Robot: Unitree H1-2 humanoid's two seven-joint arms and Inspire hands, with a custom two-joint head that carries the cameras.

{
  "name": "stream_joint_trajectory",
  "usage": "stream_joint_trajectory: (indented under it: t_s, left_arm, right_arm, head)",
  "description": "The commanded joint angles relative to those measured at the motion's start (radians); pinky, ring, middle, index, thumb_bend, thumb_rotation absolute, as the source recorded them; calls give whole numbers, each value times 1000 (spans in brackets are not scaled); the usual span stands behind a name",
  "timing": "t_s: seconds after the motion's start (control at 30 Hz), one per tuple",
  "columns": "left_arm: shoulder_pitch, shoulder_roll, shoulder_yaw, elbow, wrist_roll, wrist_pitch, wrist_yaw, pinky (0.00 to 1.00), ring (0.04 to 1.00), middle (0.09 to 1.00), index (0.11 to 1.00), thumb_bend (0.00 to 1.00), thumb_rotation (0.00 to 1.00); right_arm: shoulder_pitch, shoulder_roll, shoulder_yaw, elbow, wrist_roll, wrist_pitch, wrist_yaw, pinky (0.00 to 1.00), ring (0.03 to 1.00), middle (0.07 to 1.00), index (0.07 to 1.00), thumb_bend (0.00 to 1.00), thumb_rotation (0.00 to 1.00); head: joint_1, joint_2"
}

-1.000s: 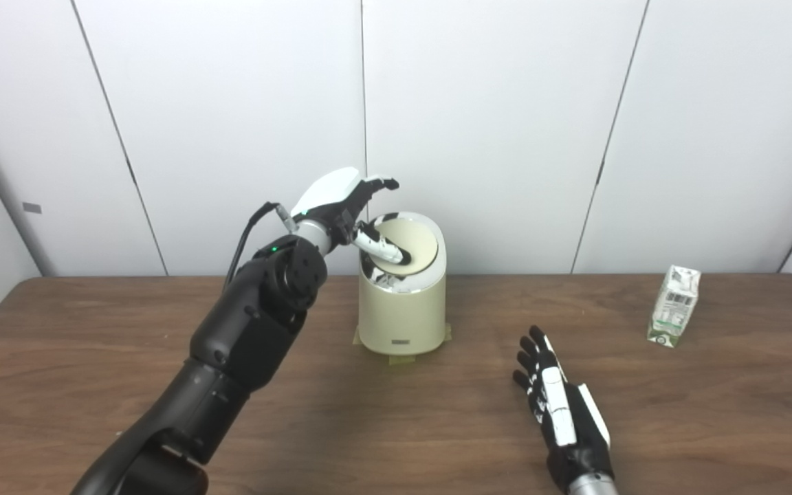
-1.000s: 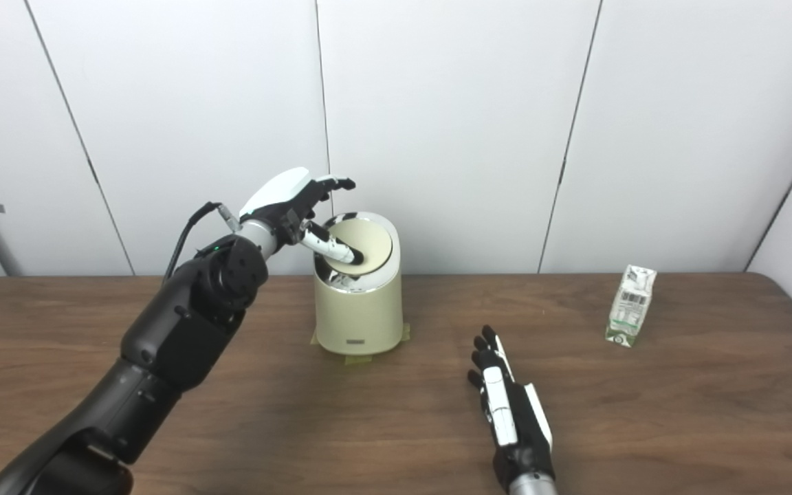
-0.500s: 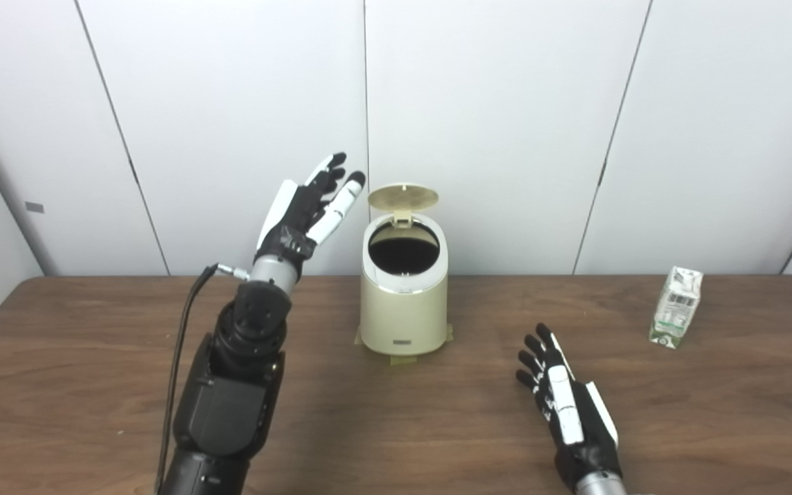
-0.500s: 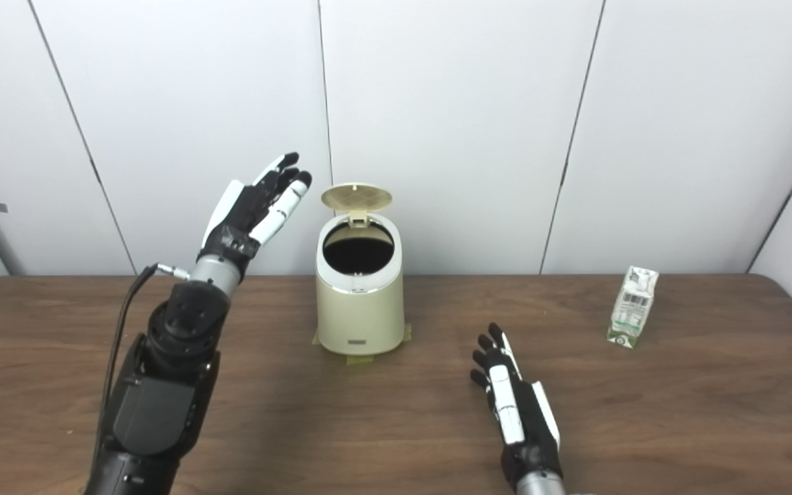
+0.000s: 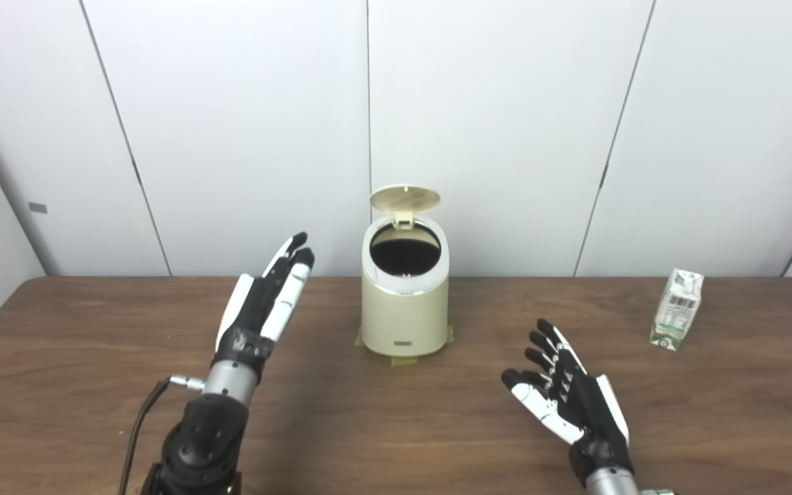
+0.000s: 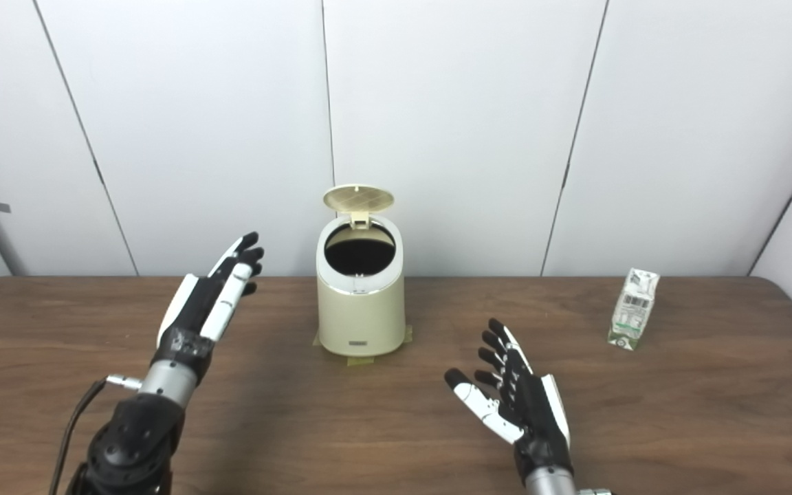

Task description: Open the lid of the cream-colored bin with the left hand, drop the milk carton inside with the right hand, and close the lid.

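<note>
Above the table point(image 5: 93, 385), left hand point(image 5: 262, 306) and right hand point(image 5: 568, 399) hover, fingers spread (both empty).

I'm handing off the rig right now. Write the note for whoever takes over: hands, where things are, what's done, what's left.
Left hand: open, empty, raised above the table left of the bin.
Right hand: open, empty, fingers spread, above the table in front and to the right of the bin.
Cream-colored round bin: upright at the back middle of the brown wooden table, its round lid standing up on the rear hinge, dark opening showing.
Small white-and-green milk carton: upright at far right, untouched.
Done: lid opened.
Left: right hand picks up the carton, drops it in the bin; then close the lid.
</note>
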Motion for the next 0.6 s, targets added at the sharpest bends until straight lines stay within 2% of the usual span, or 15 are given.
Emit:
stream_joint_trajectory:
  t_s: [0.0, 0.17, 0.27, 0.4, 0.57]
  left_arm:
    - [-7, -7, 3, -62, -14, -20, 15, 876, 910, 929, 971, 524, 1000]
    - [74, -20, 11, -116, -43, -27, 16, 873, 907, 932, 971, 478, 1000]
    - [106, -27, 29, -123, -102, -39, 6, 917, 932, 947, 985, 461, 1000]
    - [134, -35, 45, -126, -151, -37, 5, 954, 952, 958, 986, 469, 1000]
    - [147, -37, 50, -120, -183, -32, 2, 978, 960, 966, 990, 463, 1000]
  right_arm:
    - [-25, -8, -11, -48, -8, -12, -8, 773, 872, 907, 908, 739, 362]
    - [-24, -41, -54, -42, -16, -33, -28, 784, 861, 891, 886, 773, 317]
    - [-17, -63, -95, -44, -3, -25, -33, 797, 862, 891, 882, 796, 291]
    - [2, -85, -122, -122, -19, 15, -30, 752, 839, 878, 877, 789, 238]
    - [41, -110, -160, -194, -26, 68, -37, 719, 812, 860, 862, 833, 265]
  head:
    - [-9, 2]
    - [-66, 10]
    - [-109, 13]
    - [-163, 18]
    - [-225, 29]
